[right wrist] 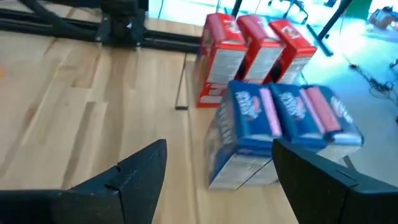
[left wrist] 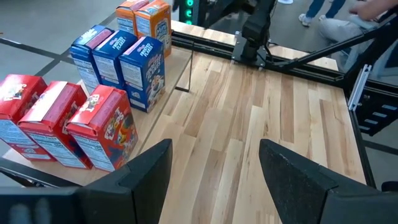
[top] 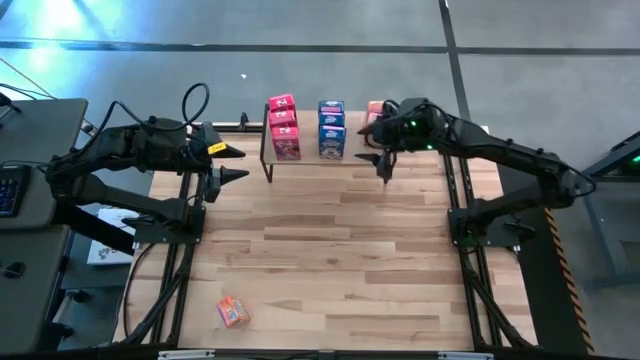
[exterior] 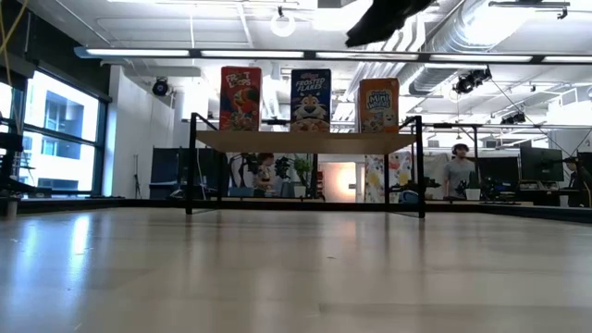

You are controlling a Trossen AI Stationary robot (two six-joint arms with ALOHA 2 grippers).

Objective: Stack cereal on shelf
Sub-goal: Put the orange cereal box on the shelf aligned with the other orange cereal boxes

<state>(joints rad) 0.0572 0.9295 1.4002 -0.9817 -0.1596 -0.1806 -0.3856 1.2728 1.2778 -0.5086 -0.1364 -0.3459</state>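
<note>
High view: off the shelf's (top: pixel 312 166) left edge the left gripper (top: pixel 232 164) waits with fingers apart, red (top: pixel 284 128), blue (top: pixel 331 128) and seemingly orange boxes (top: pixel 374 112) stand on it, the right gripper (top: pixel 385 166) hangs spread at its right front corner, a lone orange box (top: pixel 231 312) lies far before it.

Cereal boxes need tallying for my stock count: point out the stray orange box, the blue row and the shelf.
stray orange box (top: pixel 232 312), high view, its top face.
blue row (top: pixel 331 128), high view, the middle box.
shelf (exterior: pixel 305 141), low view, front edge of its board.
</note>
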